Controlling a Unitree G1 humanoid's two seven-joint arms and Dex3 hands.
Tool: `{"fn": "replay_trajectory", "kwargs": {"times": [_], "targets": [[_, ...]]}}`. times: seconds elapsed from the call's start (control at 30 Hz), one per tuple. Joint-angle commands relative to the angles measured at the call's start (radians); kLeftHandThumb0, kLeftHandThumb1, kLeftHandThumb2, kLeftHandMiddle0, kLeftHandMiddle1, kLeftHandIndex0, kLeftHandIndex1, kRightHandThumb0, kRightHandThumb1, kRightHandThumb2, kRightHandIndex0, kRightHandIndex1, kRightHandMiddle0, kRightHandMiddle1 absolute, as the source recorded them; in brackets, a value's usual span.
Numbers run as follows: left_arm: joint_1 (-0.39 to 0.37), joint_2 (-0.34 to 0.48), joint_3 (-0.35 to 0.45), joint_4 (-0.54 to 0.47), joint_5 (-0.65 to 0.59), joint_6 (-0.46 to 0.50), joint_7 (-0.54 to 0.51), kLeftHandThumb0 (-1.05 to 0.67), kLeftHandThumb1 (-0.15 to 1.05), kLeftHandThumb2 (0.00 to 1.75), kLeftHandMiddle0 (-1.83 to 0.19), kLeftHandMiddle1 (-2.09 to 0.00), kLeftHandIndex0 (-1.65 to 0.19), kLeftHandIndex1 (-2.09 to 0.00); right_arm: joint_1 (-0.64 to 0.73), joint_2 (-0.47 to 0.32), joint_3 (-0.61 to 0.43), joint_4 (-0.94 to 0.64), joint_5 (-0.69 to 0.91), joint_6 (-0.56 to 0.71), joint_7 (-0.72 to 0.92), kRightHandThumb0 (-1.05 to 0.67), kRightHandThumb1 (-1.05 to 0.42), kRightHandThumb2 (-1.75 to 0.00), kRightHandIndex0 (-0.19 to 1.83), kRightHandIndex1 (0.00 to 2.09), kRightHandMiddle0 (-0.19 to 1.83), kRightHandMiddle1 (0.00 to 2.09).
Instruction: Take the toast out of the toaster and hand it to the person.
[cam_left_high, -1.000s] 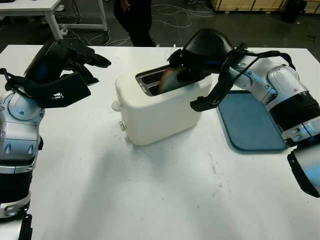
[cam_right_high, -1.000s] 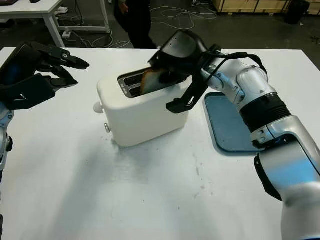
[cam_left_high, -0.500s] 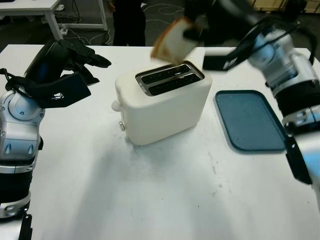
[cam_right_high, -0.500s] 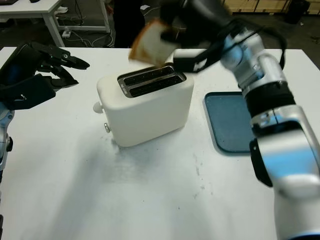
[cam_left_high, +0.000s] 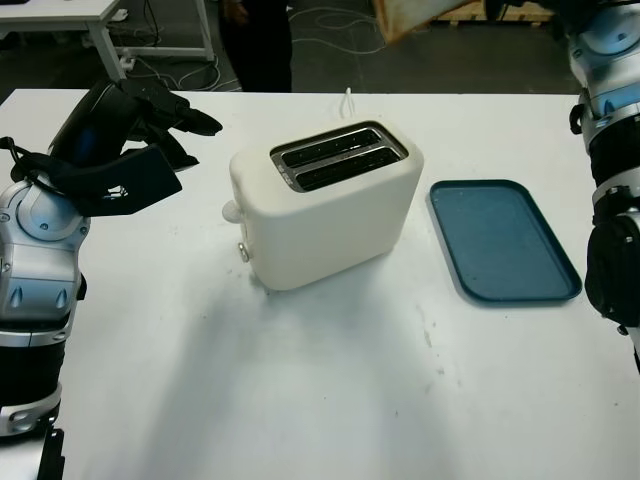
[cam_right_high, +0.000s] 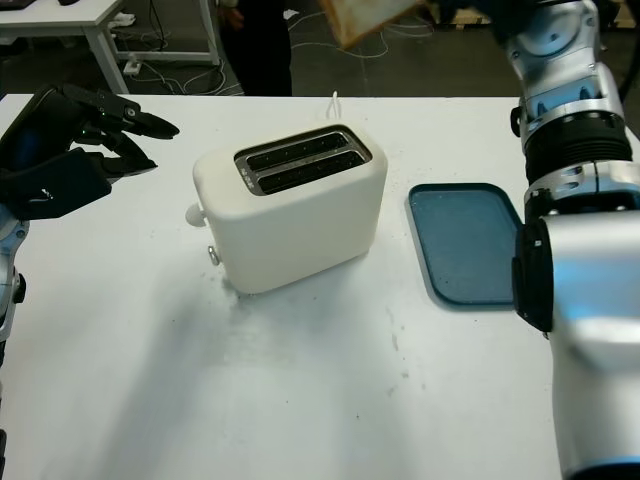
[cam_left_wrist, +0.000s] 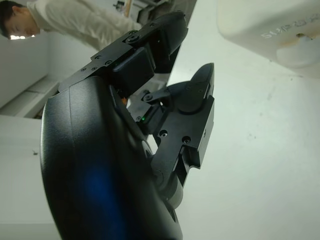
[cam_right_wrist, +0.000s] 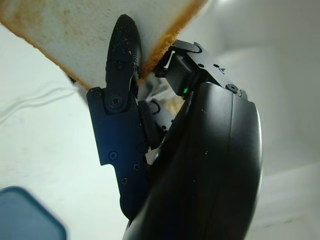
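The left arm (cam_left_high: 35, 250) is showing silver-grey rounded shells joined by black ribbed bands, with small screw holes dotting the lower shell. A black cable (cam_left_high: 30, 165) is looping along its wrist. The left hand (cam_left_wrist: 165, 120) is presenting a glossy black shell and matte black finger segments studded with small round screws; a tiny green light is glowing inside. The right arm (cam_right_high: 575, 150) is repeating the silver shells and black bands. The right hand (cam_right_wrist: 150, 135) is displaying black screwed finger links. The person (cam_left_wrist: 75, 17) is wearing a pale long-sleeved top.
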Motion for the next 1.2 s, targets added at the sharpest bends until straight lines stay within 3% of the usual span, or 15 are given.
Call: {"fn": "replay_trajectory", "kwargs": {"times": [0.0,0.07,0.13,0.37,0.53,0.67,0.7,0.8,0.83,0.93,1.0,1.03,1.07,1.1,1.17], "targets": [[0.006,-0.001,0.004,0.003,0.002,-0.009,0.009,0.01,0.82,0.0,-0.87,-0.79,-1.07,-0.02,-0.024,0.006,-0.029,0.027,0.036,0.07,-0.018,-0.46,-0.92,-0.36,0.9,1.75,0.53,1.25],[0.006,-0.002,0.004,0.0,0.0,-0.002,0.007,0.01,0.83,0.0,-0.87,-0.79,-1.07,-0.02,-0.005,0.005,-0.055,0.044,0.066,0.082,-0.016,-0.36,-0.92,-0.41,0.8,1.75,0.43,1.6],[0.006,-0.001,0.004,-0.001,0.0,0.0,0.005,0.0,0.83,0.0,-0.86,-0.79,-1.07,-0.01,0.017,0.003,-0.076,0.059,0.087,0.075,-0.022,-0.33,-0.92,-0.43,0.82,1.75,0.52,1.72],[0.004,-0.001,0.004,0.002,-0.002,0.0,0.004,-0.01,0.83,0.0,-0.86,-0.8,-1.07,-0.01,0.054,0.008,-0.122,0.103,0.115,0.121,-0.119,-0.26,-0.92,-0.43,0.85,1.75,0.59,1.75],[0.004,-0.003,0.001,-0.004,0.002,0.009,0.004,0.0,0.83,0.0,-0.85,-0.81,-1.07,-0.01,0.076,0.023,-0.094,0.119,0.081,0.16,-0.203,-0.23,-0.92,-0.46,0.71,1.75,0.32,1.75],[0.005,0.001,0.003,-0.002,0.001,0.004,0.002,-0.01,0.83,0.0,-0.86,-0.81,-1.07,-0.02,0.097,0.032,-0.084,0.132,0.075,0.181,-0.223,-0.28,-0.92,-0.43,0.67,1.75,0.3,1.74],[0.006,0.001,0.004,-0.003,0.001,0.004,0.003,-0.01,0.83,0.0,-0.86,-0.81,-1.07,-0.02,0.101,0.037,-0.088,0.134,0.081,0.189,-0.23,-0.3,-0.92,-0.43,0.67,1.75,0.3,1.71],[0.007,-0.002,0.006,0.001,-0.001,-0.002,0.006,-0.01,0.82,0.0,-0.86,-0.82,-1.08,-0.02,0.121,0.06,-0.119,0.138,0.111,0.196,-0.253,-0.29,-0.92,-0.44,0.66,1.75,0.22,1.27],[0.008,-0.002,0.006,0.003,-0.001,-0.005,0.007,-0.01,0.82,0.0,-0.86,-0.82,-1.08,-0.02,0.128,0.066,-0.133,0.14,0.124,0.195,-0.251,-0.22,-0.92,-0.47,0.61,1.75,0.12,1.51],[0.006,-0.002,0.006,0.005,-0.004,-0.009,0.006,0.0,0.82,0.0,-0.86,-0.82,-1.08,-0.02,0.143,0.078,-0.137,0.142,0.118,0.198,-0.258,-0.17,-0.92,-0.46,0.64,1.75,0.16,1.68],[0.005,-0.003,0.005,0.003,-0.004,-0.004,0.007,0.01,0.82,0.0,-0.86,-0.82,-1.08,-0.02,0.153,0.09,-0.164,0.144,0.141,0.2,-0.254,-0.17,-0.92,-0.43,0.66,1.75,0.4,0.91],[0.005,-0.004,0.004,0.002,-0.003,-0.002,0.007,0.01,0.82,0.0,-0.86,-0.83,-1.08,-0.02,0.155,0.095,-0.171,0.145,0.145,0.207,-0.26,-0.19,-0.92,-0.43,0.66,1.75,0.53,0.7],[0.004,-0.004,0.003,0.0,-0.002,0.003,0.006,0.01,0.83,0.0,-0.86,-0.83,-1.08,-0.02,0.154,0.098,-0.164,0.147,0.134,0.223,-0.271,-0.2,-0.92,-0.44,0.66,1.75,0.59,0.74],[0.003,-0.003,0.003,-0.002,-0.001,0.006,0.005,0.01,0.83,0.0,-0.85,-0.83,-1.07,-0.02,0.153,0.102,-0.161,0.149,0.13,0.236,-0.279,-0.22,-0.92,-0.44,0.65,1.75,0.42,1.19],[0.003,-0.003,0.002,-0.003,0.0,0.008,0.005,0.01,0.83,0.0,-0.86,-0.83,-1.07,-0.01,0.151,0.113,-0.184,0.151,0.151,0.26,-0.295,-0.24,-0.92,-0.44,0.62,1.75,0.19,1.63]]}}
